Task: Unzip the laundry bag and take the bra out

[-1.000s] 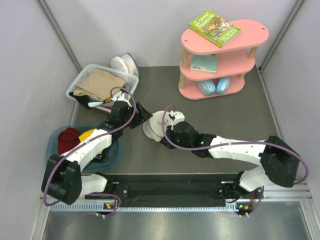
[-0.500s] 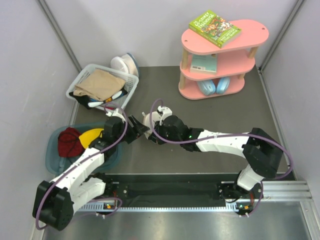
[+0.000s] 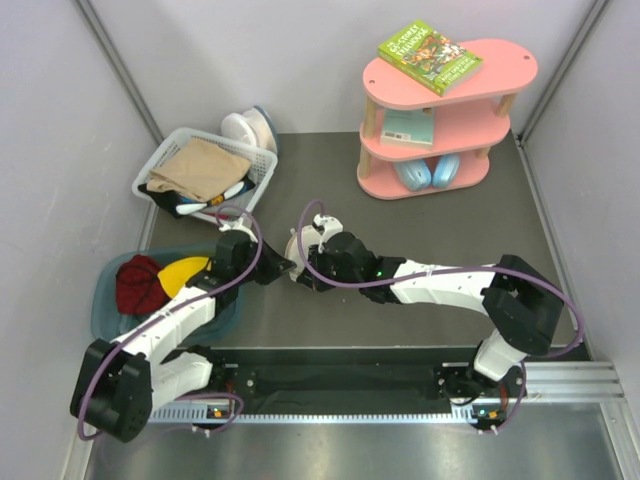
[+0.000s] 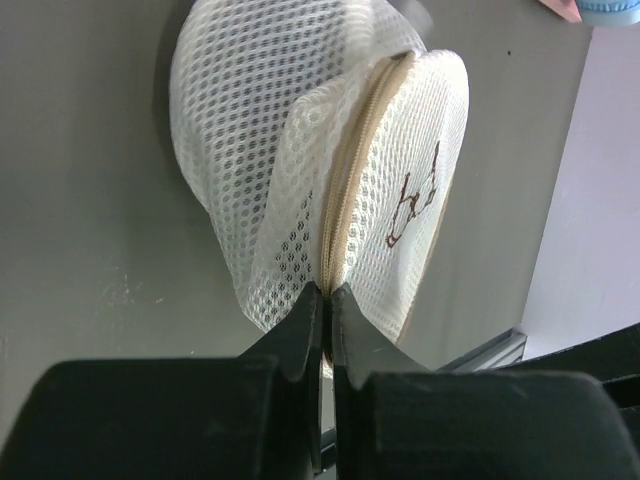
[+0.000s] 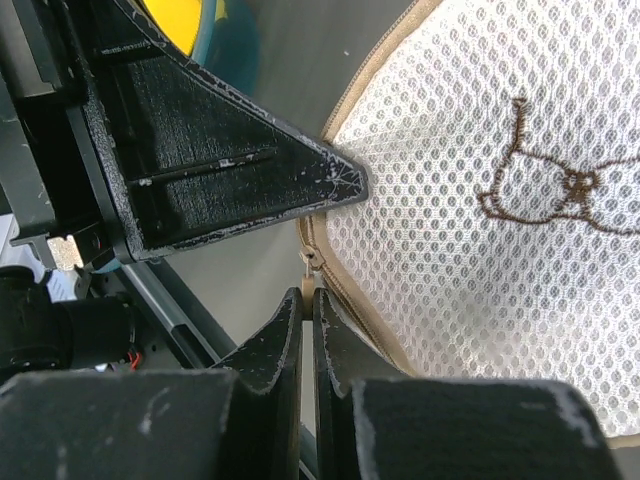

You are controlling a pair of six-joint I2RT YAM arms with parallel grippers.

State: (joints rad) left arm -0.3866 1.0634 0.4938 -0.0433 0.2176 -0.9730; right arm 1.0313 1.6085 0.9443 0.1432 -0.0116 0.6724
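Pinching the mesh edge of the laundry bag (image 4: 300, 130) right at its tan zipper seam, our left gripper (image 4: 327, 296) has its fingers pressed together with the fabric caught between the tips; our right gripper (image 5: 307, 300) meets it from the opposite side, its fingers likewise squeezed together on the small zipper pull (image 5: 311, 262) at the bag's rim; in the right wrist view one black finger of the left gripper sits just above that pull, so the two grips lie almost touching; the bag stands on edge between them, its two cream mesh halves meeting at the zipper, which looks closed along the stretch we can see; a brown stitched bra outline (image 5: 560, 190) marks the half facing our right side; from above, the bag sits on the dark table (image 3: 420, 230), left of centre and largely hidden under our right wrist; near it to the left is a blue tub (image 3: 225, 310) holding a red cloth (image 3: 135, 280); behind that, a white slatted basket (image 3: 160, 170) carries a tan garment (image 3: 205, 165); well apart at the far right stands a pink shelf (image 3: 500, 60) with a book (image 3: 430, 55) on top.
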